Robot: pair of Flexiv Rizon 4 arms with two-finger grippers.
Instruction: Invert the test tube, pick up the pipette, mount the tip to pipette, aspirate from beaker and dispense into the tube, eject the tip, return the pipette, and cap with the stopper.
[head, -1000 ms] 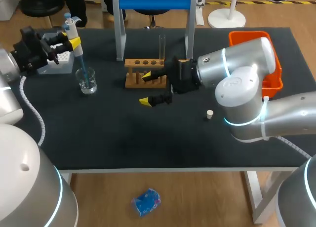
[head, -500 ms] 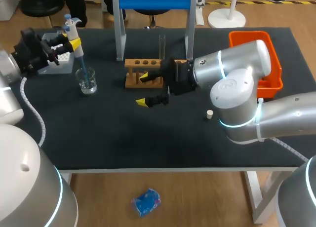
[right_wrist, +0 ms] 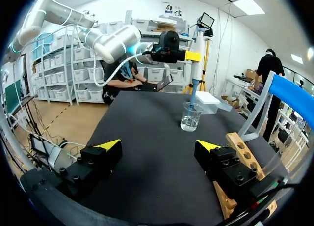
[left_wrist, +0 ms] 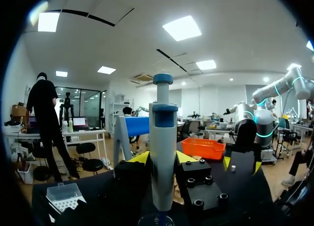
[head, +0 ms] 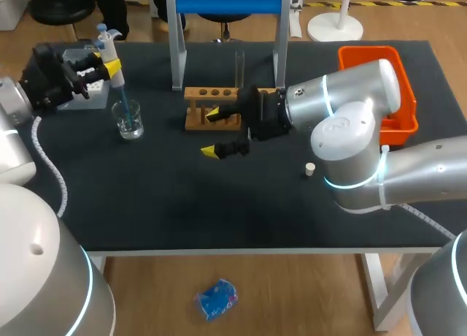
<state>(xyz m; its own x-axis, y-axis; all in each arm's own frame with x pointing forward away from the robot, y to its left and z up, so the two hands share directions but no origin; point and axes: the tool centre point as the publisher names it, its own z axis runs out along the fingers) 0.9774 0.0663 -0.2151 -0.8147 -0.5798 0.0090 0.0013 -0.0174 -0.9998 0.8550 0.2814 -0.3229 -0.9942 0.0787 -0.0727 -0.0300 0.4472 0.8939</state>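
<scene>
Grips the pipette (head: pixel 111 50) firmly in the left gripper (head: pixel 109 67), lowered slightly within the last second, tip still dipping into the beaker (head: pixel 129 121): probably aspirating. Keeps the right gripper (head: pixel 213 132) wide open, empty, beside the wooden rack (head: pixel 211 95) holding the upright test tube (head: pixel 239 67). Cannot make out liquid inside the tip.

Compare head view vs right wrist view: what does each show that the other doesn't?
Head only: the orange bin and the small white stopper, both near the right arm.
Right wrist only: no extra table item, just a side-on look at the pipette with its tip reaching down into the beaker.
Both: the beaker, the pipette held by the left pincer, the wooden rack, and the right pincer open over bare table beside the rack.
</scene>
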